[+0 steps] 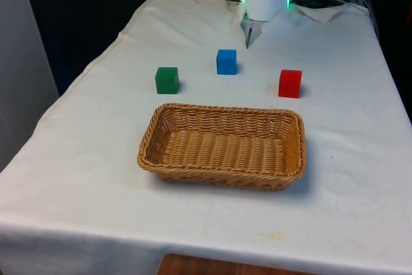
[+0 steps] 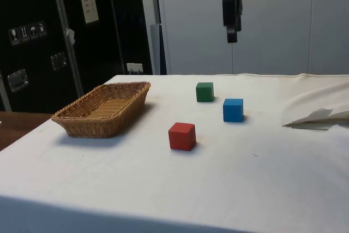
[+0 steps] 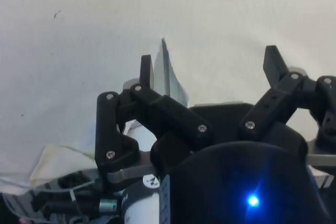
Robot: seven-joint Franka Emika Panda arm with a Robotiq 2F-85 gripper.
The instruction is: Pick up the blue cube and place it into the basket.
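Claw (image 3: 210, 64) spread, empty, hanging high over worktop (image 1: 347, 159). Basket (image 1: 223, 145) near front edge. Blue cube (image 1: 226, 61) between green cube (image 1: 167, 80) & red cube (image 1: 290, 84), probably just ahead of claw.

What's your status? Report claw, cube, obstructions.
Claw open, high above table. Blue cube untouched on cloth, apart from basket. Nothing in the way.

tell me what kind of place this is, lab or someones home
Most likely a robot lab: a table under a white cloth, test props like the blue cube and basket, and dark cabinets behind.
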